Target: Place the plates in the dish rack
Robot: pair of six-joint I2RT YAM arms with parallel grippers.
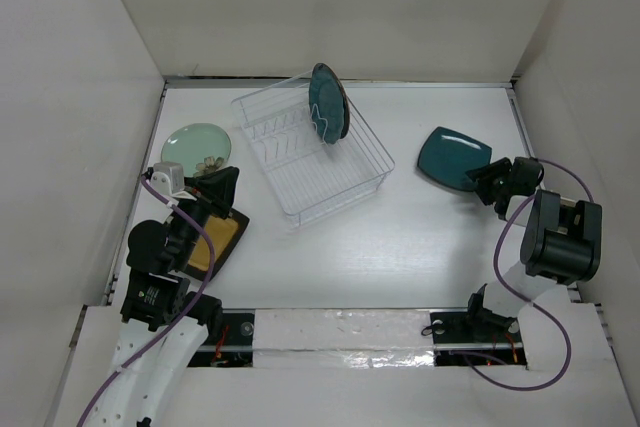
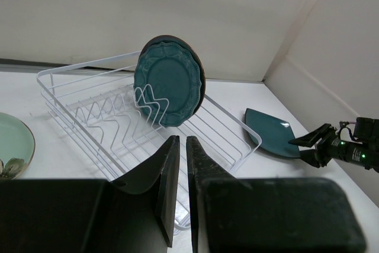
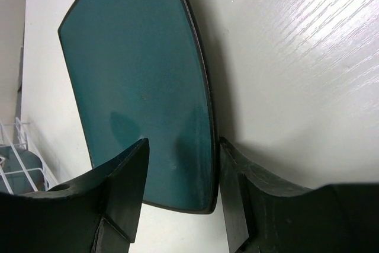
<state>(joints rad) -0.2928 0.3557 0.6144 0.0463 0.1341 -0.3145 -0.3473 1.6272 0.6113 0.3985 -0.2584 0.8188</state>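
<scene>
Right gripper is holding its jaws open astride the rim of the square teal plate, which is lying flat beside the dish rack, likely since only the rim offers a pinch; left gripper is hovering closed, empty

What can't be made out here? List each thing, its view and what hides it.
Square mustard-yellow plate with black rim: top view, mostly under the left arm.
Round pale mint green plate: left wrist view, cut by the left edge.
Scalloped dark teal plate in the dish rack: hides whether another plate stands behind.
Square dark teal plate: right wrist view, whether the right gripper touches it.
</scene>
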